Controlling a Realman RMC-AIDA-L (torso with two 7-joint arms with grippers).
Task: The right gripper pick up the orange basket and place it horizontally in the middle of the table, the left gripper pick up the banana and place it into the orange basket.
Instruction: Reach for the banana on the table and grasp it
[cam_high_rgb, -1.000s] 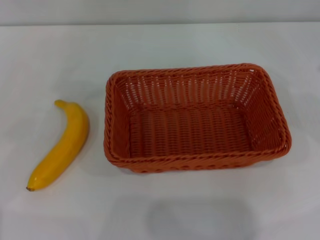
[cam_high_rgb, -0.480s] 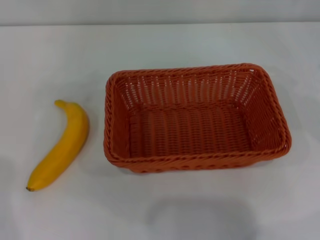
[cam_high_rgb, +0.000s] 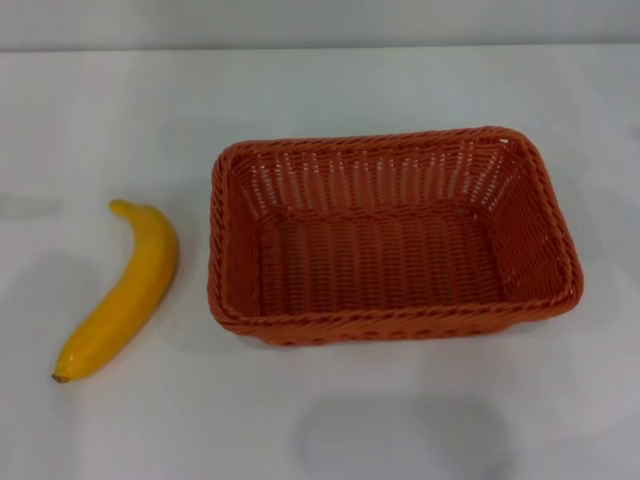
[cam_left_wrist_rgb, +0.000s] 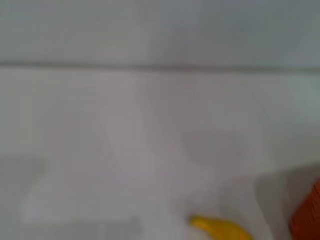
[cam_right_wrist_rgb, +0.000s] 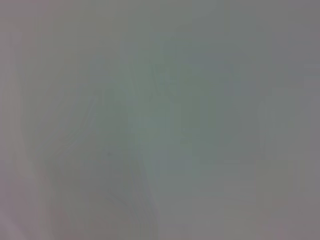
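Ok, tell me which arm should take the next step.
Left, probably. The orange basket already lies lengthwise near mid-table and empty, so the banana is next. It lies on the robot's left beside the basket, and the left wrist view already shows it. Neither gripper is in view.

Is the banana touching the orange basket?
Apart. The head view shows bare table between the banana and the orange basket.

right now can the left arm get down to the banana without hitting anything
Probably yes. The banana lies alone on the table, on the robot's left, apart from the orange basket, with nothing over it. The left gripper itself is out of view.
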